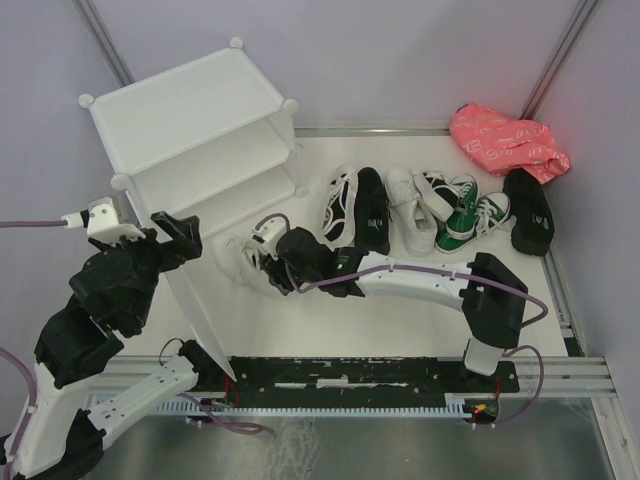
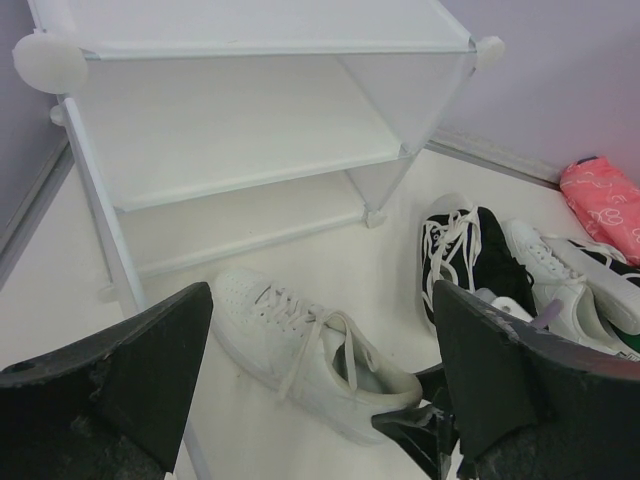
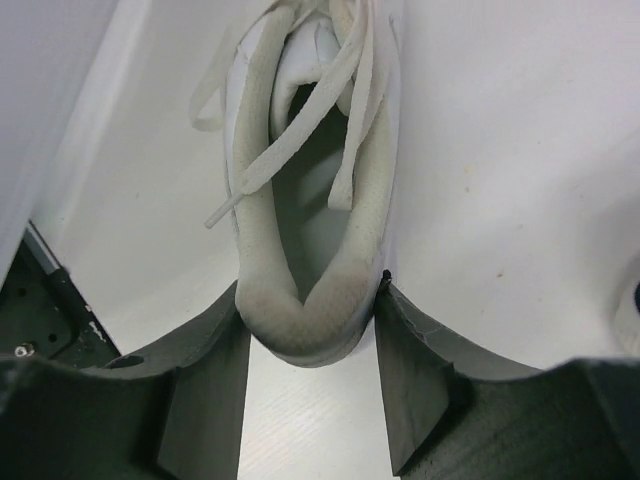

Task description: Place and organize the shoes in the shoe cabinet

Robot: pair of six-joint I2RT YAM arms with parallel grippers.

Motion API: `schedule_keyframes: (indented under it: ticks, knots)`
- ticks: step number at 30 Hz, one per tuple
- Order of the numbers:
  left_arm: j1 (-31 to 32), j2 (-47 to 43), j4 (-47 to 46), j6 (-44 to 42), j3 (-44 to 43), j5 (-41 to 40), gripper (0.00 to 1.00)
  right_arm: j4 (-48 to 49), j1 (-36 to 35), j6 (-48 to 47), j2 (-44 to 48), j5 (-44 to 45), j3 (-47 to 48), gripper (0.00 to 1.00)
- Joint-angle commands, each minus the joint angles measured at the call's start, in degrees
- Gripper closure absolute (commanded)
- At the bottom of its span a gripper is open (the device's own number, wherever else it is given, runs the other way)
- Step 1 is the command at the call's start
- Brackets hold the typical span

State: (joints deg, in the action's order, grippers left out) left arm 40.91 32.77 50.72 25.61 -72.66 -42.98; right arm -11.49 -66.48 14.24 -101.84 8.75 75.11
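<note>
1. The sneaker's [image 3: 320, 170] heel is clamped by the right tool [image 3: 310, 290], before the cabinet [image 1: 190, 110] at the far-left corner.
2. The left tool [image 2: 322, 290] is spread wide, empty.
3. Open surface [image 1: 400, 320] is seen toward the near edge.

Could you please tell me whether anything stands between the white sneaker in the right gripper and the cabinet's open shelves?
Nothing visible does. The white sneaker, held at its heel by the right gripper, lies toe towards the shoe cabinet's open front, with bare table between. The door panel stands swung aside to its left.
</note>
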Motion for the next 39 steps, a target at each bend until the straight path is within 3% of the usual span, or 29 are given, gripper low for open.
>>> schedule_keyframes:
  ticks: [1, 11, 17, 23, 25, 30, 32, 33, 39]
  knots:
    - [0.0, -0.2, -1.0, -1.5, -0.5, -1.2, 0.04, 4.6, 0.2, -1.7, 6.4, 1.8, 2.5, 1.00]
    - [-0.1, -0.7, -0.9, -1.0, -0.4, -1.0, 0.05, 7.4, 0.2, -0.8, 6.0, 3.0, 1.3, 1.00]
    - [-0.1, -1.1, -0.9, -0.5, 0.6, -0.8, 0.05, 10.8, 0.2, 4.5, 2.3, 4.1, -6.9, 0.98]
    - [0.0, -1.3, -1.0, -0.5, 0.9, -0.7, 0.06, 12.6, 0.2, 8.4, -0.6, 3.0, -11.0, 0.78]
    - [0.0, -1.4, -0.9, -0.5, 0.9, -0.9, 0.06, 12.1, 0.2, 8.7, -0.4, 3.2, -11.1, 0.59]
    - [0.0, -1.6, -0.5, -0.3, 0.9, -1.0, 0.06, 9.1, 0.2, 8.0, 3.6, 2.4, -10.5, 0.25]
    - [-0.1, -1.8, -0.2, -0.2, 0.9, -1.3, 0.06, 7.3, 0.2, 7.9, 6.1, 1.1, -10.0, 0.05]
    - [-0.1, -2.0, -0.1, -0.2, 1.0, -1.4, 0.06, 6.6, 0.2, 7.7, 7.2, 0.4, -9.9, 0.01]
    - [0.0, -2.4, -0.3, 0.1, 1.9, -1.5, 0.06, 3.8, 0.3, 7.4, 10.7, 1.4, -8.8, 0.01]
